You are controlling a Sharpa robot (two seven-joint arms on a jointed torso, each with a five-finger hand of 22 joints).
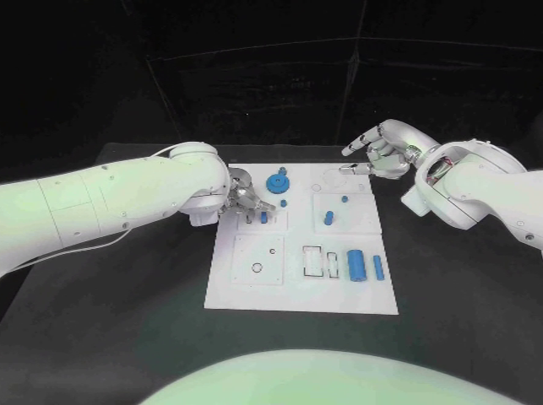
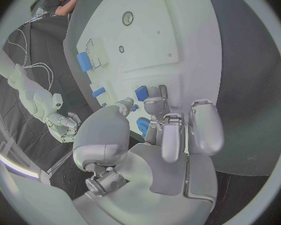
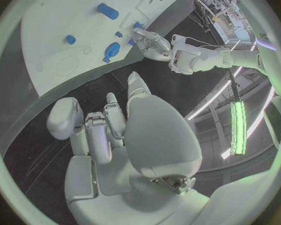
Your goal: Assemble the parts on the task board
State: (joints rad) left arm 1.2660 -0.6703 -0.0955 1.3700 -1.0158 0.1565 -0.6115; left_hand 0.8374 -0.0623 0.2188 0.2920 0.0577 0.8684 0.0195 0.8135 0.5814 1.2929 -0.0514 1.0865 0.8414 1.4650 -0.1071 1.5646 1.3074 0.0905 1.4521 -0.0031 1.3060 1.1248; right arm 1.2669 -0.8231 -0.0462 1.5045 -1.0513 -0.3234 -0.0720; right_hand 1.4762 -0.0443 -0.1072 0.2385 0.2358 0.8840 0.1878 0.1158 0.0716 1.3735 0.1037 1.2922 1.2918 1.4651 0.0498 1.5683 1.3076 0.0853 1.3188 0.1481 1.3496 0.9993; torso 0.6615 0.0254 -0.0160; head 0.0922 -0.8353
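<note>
left robot hand [image 1: 245,201] – over the task board [image 1: 303,291] near its left edge, fingertips above a small blue part [image 1: 264,217], holding nothing | right robot hand [image 1: 382,150] – released, fingers apart, at the board's far right corner | round blue part [image 1: 279,181] at far edge; blue cylinder [image 1: 356,266] near right | table [image 1: 125,337] black

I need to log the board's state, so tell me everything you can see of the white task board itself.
The task board is a flat white rectangular plate lying on the black table, between the two arms. Its face is split into panels with round holes and rectangular outlined slots. Small blue parts sit on it: a round geared piece near the far edge and two upright-lying cylinders near the right side. The left hand reaches over its left part; the right hand hovers at its far right corner.
</note>
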